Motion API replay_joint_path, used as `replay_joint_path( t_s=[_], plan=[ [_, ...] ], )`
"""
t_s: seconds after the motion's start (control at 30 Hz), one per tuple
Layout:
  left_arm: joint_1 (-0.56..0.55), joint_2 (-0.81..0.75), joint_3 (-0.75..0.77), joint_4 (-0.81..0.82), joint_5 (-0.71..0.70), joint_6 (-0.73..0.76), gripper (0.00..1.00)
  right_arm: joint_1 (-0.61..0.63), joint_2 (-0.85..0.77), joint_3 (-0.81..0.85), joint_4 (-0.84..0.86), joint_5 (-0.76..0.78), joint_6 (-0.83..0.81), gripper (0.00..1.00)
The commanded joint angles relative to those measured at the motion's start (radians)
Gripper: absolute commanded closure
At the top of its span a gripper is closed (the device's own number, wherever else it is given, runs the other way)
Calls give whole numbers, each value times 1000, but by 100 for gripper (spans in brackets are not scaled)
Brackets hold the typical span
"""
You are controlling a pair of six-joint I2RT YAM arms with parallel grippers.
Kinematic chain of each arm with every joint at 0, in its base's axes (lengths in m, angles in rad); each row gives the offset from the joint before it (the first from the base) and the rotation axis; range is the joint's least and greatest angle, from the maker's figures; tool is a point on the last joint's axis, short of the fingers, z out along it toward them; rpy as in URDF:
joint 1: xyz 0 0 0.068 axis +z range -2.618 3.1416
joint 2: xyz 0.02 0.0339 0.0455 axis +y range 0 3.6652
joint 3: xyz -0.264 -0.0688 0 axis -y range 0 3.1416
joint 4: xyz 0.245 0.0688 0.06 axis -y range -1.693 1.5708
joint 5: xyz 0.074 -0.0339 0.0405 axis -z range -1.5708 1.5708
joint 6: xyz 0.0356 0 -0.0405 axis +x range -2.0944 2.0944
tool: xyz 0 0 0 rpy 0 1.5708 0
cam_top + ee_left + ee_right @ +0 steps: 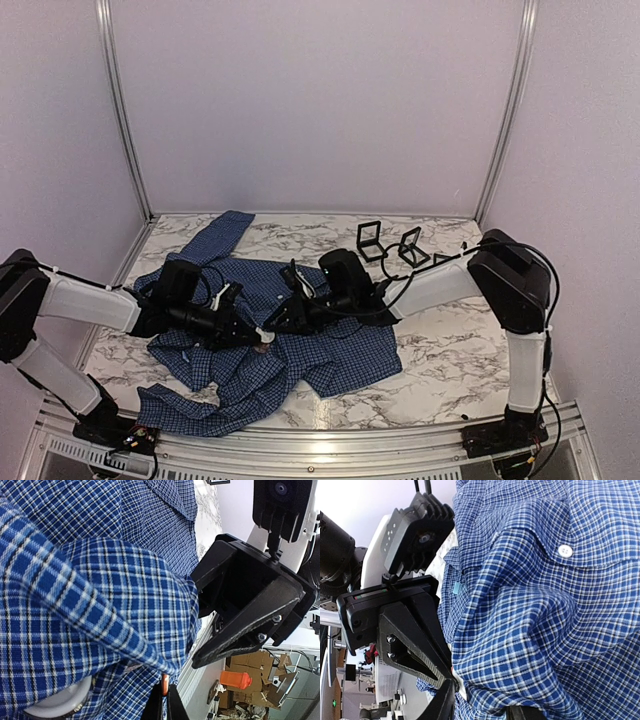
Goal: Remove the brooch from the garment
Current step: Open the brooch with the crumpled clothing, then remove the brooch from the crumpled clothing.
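The garment (300,340), a dark blue checked shirt, lies crumpled on the marble table (450,350). In the left wrist view my left gripper (164,702) is shut on the brooch (164,684), a small orange-brown piece poking out from under a fold of the garment (100,605). From above, the brooch (264,348) shows as a reddish speck just below my left gripper (256,335). My right gripper (278,322) faces it from the right. In its own view the right gripper (482,706) stands open, with a raised fold of the garment (535,630) between its spread fingers.
Three small black square frame boxes (371,240) stand at the back right of the table. The two grippers are almost touching over the shirt's middle. White walls close in the back and sides. A pale shirt button (564,550) shows on the cloth.
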Motion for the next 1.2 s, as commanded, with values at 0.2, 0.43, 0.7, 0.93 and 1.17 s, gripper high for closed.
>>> replay_joint_path(
  t_s=[0.2, 0.43, 0.7, 0.93, 1.17],
  plan=[
    [5, -25, 14, -44, -4, 29, 100, 3, -55, -2, -18, 40, -3, 56],
    [6, -25, 15, -41, -4, 29, 100, 7, -110, 1, -135, 91, -86, 57],
    [8, -18, 20, -43, -2, 31, 100, 50, -142, 76, -337, 192, -235, 57],
    [9, -16, 30, -54, -1, 39, 100, 72, -138, 182, -525, 385, -342, 58],
    [9, -20, 25, -59, -3, 41, 100, 88, -133, 221, -572, 473, -428, 59]
  ],
)
